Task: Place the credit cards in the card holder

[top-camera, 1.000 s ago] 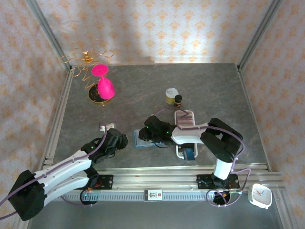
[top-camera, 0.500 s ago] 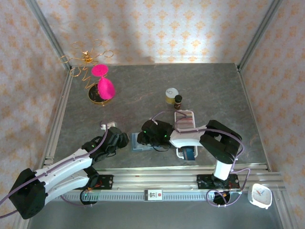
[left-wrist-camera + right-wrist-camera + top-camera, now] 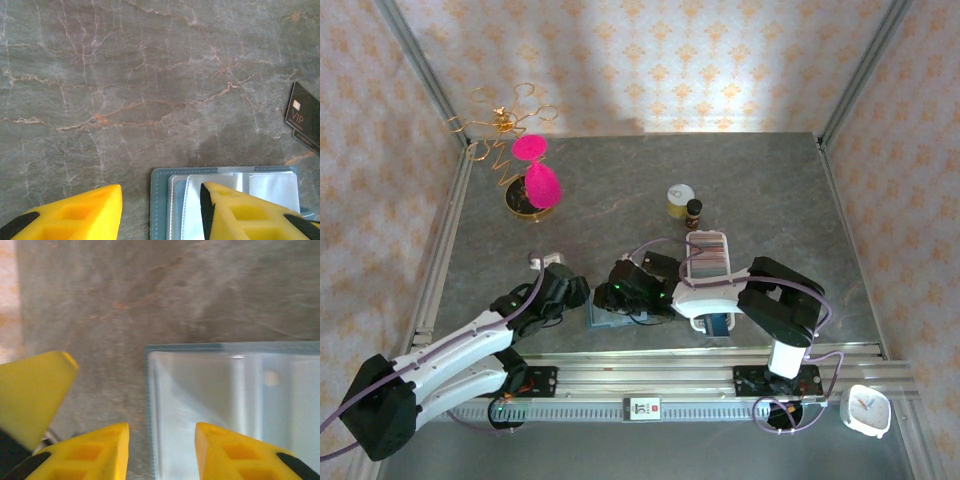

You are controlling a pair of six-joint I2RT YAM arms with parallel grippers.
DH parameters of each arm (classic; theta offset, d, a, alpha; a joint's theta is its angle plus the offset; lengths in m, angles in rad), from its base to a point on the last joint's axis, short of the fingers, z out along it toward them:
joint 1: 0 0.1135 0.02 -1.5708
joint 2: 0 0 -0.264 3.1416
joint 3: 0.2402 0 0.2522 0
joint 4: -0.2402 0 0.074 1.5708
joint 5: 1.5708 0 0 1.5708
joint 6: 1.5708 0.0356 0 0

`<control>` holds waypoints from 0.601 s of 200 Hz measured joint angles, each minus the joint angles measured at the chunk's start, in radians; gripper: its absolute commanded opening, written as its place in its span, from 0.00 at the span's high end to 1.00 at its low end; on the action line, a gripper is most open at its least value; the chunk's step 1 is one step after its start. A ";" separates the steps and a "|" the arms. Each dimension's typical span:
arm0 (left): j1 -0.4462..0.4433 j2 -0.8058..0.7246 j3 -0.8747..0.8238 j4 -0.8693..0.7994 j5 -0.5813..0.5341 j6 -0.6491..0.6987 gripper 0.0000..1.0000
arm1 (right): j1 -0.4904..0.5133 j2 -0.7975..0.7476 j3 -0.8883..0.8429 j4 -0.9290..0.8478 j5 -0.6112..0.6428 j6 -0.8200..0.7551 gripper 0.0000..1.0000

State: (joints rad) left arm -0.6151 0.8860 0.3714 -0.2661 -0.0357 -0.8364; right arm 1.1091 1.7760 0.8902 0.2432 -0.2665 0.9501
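Observation:
The teal-blue card holder (image 3: 599, 318) lies flat on the table near the front, with clear sleeves showing (image 3: 260, 182) (image 3: 235, 395). My left gripper (image 3: 572, 296) (image 3: 160, 212) is open and straddles the holder's left edge, its right finger over the sleeves. My right gripper (image 3: 613, 297) (image 3: 161, 452) is open too, with the holder's edge between its yellow fingers (image 3: 97, 452). Several credit cards stand in a white slotted tray (image 3: 708, 250), and a blue one (image 3: 718, 324) lies at its near end. A dark VIP card (image 3: 303, 111) lies to the right of the holder.
A pink hourglass (image 3: 539, 184) and a gold wire ornament (image 3: 503, 122) stand at the back left. A small jar (image 3: 679, 199) and a dark bottle (image 3: 694, 210) sit behind the tray. A small white object (image 3: 544, 262) lies near the left arm. A white clock (image 3: 867, 410) sits beyond the front rail.
The right gripper has moved left and nearer, and the card holder has shifted with it toward the front left. Both grippers' jaws have widened slightly.

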 measured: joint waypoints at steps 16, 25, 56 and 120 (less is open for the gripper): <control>0.007 0.000 0.011 -0.004 -0.004 0.000 0.50 | -0.003 0.000 0.000 0.033 -0.008 0.000 0.60; 0.011 0.000 0.014 -0.005 -0.004 0.000 0.50 | -0.007 0.000 0.002 0.035 -0.013 -0.001 0.60; 0.023 0.011 0.035 -0.006 0.006 0.013 0.47 | -0.032 -0.033 0.006 -0.005 -0.002 -0.035 0.63; 0.035 0.265 0.195 0.080 0.175 0.074 0.48 | -0.214 -0.225 0.006 -0.270 0.171 -0.169 0.83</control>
State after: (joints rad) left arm -0.5797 1.1511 0.5663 -0.1856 0.1398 -0.7628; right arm 0.8948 1.5509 0.8959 -0.0269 -0.0959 0.7807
